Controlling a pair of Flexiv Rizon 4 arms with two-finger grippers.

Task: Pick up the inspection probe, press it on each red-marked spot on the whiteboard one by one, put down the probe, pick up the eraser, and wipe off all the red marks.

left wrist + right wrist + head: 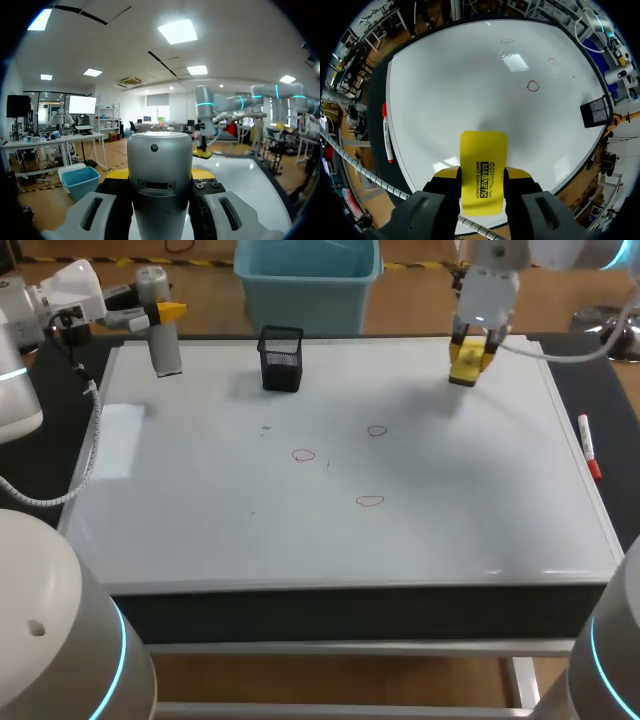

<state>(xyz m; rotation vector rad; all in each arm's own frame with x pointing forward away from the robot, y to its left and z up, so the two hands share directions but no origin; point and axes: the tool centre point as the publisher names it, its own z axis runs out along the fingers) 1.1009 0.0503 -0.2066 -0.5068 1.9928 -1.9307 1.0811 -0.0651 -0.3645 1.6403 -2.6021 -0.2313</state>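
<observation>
The inspection probe (163, 335), a silver cylinder, hangs upright over the whiteboard's (450, 530) far left corner, and my left gripper (160, 314) is shut on it. In the left wrist view the probe (160, 185) fills the gap between the fingers. My right gripper (470, 344) is shut on the yellow eraser (467, 364) above the board's far right part; the eraser (483, 170) sticks out ahead of the right gripper (483, 175). Three red marks sit mid-board: one (304, 455), a second (376, 430), a third (369, 501). The right wrist view shows them ahead of the eraser (533, 86).
A black mesh pen holder (281, 358) stands at the back of the board, between the two grippers. A red-capped marker (589, 445) lies on the dark strip along the board's right edge. A blue bin (307, 280) stands behind the far edge.
</observation>
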